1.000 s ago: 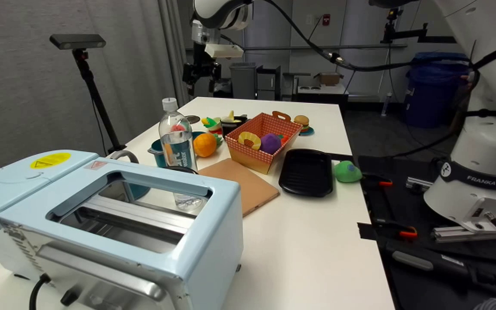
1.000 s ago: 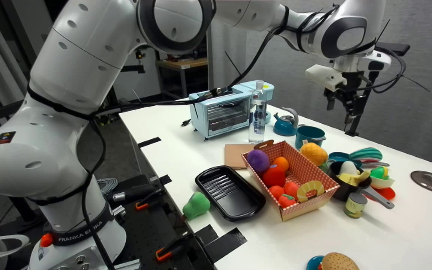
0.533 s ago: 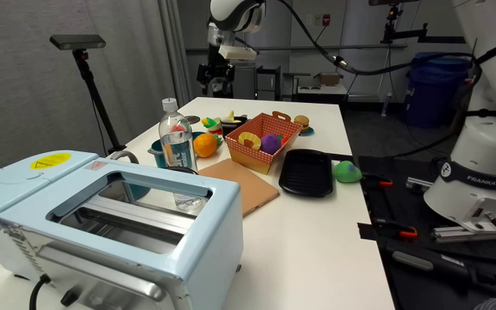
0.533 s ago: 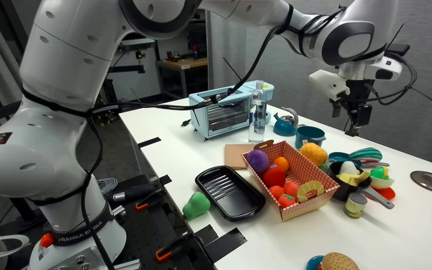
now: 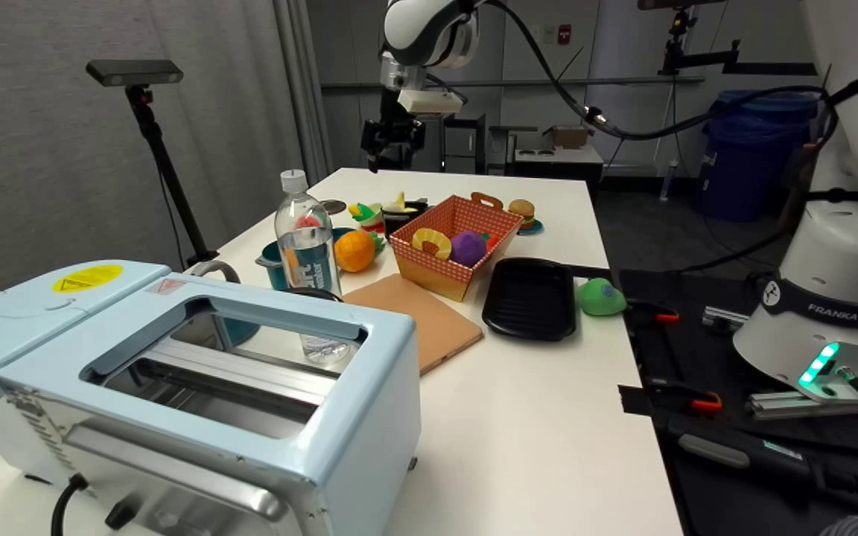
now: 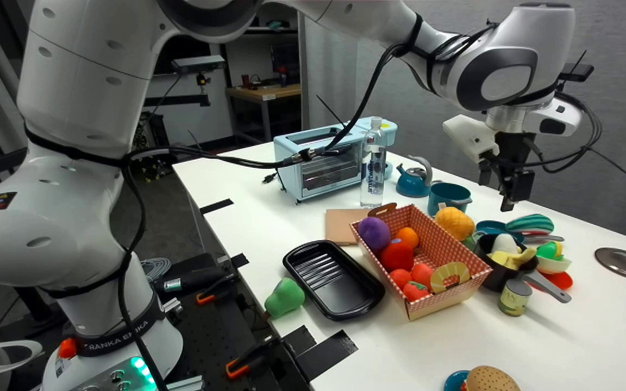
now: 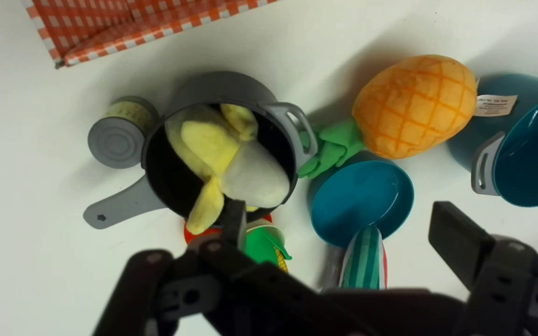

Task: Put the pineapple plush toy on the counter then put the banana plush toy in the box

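The orange-yellow pineapple plush toy (image 6: 455, 223) lies on the white counter (image 6: 590, 336) between the box and a teal pot. It also shows in an exterior view (image 5: 354, 251) and the wrist view (image 7: 416, 107), its green leaves touching the black pot's handle. The yellow and whitish banana plush toy (image 7: 210, 147) sits inside the black pot (image 7: 222, 86); it shows in both exterior views (image 6: 508, 255) (image 5: 400, 201). The red-checked box (image 6: 446, 303) holds several toy fruits. My gripper (image 7: 339, 217) is open and empty, above the counter's far side, over a blue pan and a striped plush.
A teal pot (image 6: 449, 196), a can (image 6: 514, 297) and a blue pan (image 7: 362, 200) stand near the toys. A clear bottle (image 6: 374, 165), toaster (image 6: 321, 163), black dish (image 6: 335, 279), wooden board (image 6: 340, 225) and green pear (image 6: 284, 297) are around the box.
The arm and gripper have swung along the counter's far side, away from the toaster, and come lower. Green lights have come on at the robot base. The toys have not moved.
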Motion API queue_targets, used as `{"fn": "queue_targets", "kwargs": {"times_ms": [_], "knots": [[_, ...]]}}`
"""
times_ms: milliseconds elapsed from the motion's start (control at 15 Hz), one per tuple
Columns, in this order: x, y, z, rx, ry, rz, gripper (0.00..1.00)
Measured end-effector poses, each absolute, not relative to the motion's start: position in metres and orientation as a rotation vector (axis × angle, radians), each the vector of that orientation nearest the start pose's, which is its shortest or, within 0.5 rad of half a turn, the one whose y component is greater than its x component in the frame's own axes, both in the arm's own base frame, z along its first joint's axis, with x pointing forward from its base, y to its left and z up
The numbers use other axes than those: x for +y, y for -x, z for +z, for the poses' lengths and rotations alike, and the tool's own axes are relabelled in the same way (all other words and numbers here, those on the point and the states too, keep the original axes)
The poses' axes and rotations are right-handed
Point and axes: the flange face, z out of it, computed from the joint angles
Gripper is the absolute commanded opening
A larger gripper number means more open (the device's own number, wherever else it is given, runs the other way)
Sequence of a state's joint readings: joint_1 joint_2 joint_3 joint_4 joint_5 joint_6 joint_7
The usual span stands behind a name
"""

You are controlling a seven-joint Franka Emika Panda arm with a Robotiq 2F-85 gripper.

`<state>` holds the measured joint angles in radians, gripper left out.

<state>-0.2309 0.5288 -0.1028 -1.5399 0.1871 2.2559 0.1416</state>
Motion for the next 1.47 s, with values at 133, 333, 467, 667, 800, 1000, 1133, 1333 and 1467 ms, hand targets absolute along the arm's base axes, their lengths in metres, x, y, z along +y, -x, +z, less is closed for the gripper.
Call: {"fn": "queue_targets", "kwargs": {"times_ms": [133,333,467,667,800,1000,1133,1333,1467], "knots": [[-0.220,-0.675,0.361,0.855,2.916,-0.304,1.00],[-0.226,-0.670,0.354,0.886,2.897,-0.304,1.00],[-0.233,-0.667,0.352,0.909,2.887,-0.304,1.00],[-0.242,-0.662,0.349,0.933,2.883,-0.298,1.00],[-0.245,-0.660,0.347,0.941,2.883,-0.291,1.00],[-0.245,-0.659,0.342,0.942,2.884,-0.279,1.00],[-0.244,-0.659,0.338,0.941,2.885,-0.269,1.00],[-0.241,-0.660,0.331,0.935,2.886,-0.254,1.00],[-0.239,-0.661,0.328,0.930,2.886,-0.248,1.00]]}}
